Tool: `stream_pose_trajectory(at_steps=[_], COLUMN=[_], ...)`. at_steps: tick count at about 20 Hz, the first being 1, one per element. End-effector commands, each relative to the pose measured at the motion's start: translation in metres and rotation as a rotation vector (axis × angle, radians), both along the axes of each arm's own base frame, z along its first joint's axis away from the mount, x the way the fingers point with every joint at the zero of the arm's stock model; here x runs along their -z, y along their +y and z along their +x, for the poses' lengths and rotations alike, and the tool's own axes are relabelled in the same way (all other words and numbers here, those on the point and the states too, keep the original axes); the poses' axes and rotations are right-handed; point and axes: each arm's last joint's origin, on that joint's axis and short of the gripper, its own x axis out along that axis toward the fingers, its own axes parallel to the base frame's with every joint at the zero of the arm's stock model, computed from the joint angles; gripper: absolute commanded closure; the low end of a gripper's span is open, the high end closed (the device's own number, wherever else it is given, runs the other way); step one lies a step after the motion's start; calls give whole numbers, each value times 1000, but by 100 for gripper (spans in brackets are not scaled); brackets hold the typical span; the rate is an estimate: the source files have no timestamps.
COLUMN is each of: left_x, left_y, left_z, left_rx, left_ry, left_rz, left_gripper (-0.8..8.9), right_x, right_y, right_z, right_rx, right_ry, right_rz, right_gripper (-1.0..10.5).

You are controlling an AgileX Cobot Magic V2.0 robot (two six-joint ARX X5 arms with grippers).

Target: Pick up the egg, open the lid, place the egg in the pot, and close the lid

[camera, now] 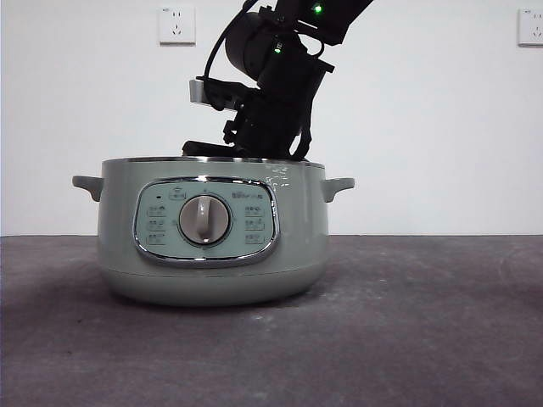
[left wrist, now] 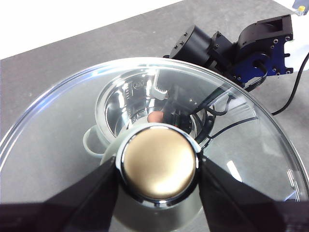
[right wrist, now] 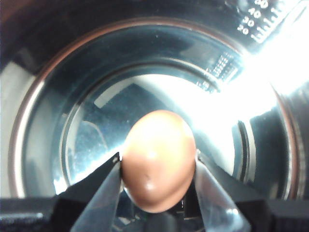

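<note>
The reddish-brown egg [right wrist: 158, 162] sits between the jaws of my right gripper [right wrist: 158, 166], which is shut on it inside the shiny bowl of the pot [right wrist: 72, 72]. In the front view the right arm [camera: 276, 93] reaches down from above into the open sage-green pot [camera: 212, 246]; its jaws and the egg are hidden behind the rim. My left gripper [left wrist: 158, 169] is shut on the knob [left wrist: 158, 162] of the glass lid [left wrist: 58, 135], held above the pot [left wrist: 116, 101]. Through the glass the egg [left wrist: 155, 117] shows faintly.
The pot stands on a dark grey table [camera: 424, 322] in front of a white wall with two outlets [camera: 176, 25] [camera: 530, 27]. The right arm's black and blue body [left wrist: 241, 46] crosses beside the lid's rim.
</note>
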Motion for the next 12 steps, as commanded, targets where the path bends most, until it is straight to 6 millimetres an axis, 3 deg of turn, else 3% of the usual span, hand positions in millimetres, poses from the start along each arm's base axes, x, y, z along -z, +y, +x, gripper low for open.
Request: stream_pose_trajectory(at_steps=[1, 3, 5, 7, 9, 12], left_x=[-9, -9, -9, -9, -9, -9], left_y=[2, 2, 2, 2, 1, -8], left_z=[-4, -4, -4, -4, -1, 17], left_rx=[-1, -1, -2, -2, -1, 2], left_ry=[-62, -61, -61, -61, -57, -63], left_rz=[-34, -34, -34, -34, -32, -31], left_gripper=[822, 822, 822, 822, 822, 822], right_x=[11, 11, 10, -5, -45, -128], right_y=[0, 0, 0, -3, -12, -54], right_z=[-2, -2, -2, -4, -11, -41], right_rx=[-8, -6, 17, 33, 79, 222], right_ry=[46, 50, 55, 28, -86, -281], right_rz=[-37, -36, -26, 1, 26, 33], right_gripper=[625, 621, 527, 528, 528, 529])
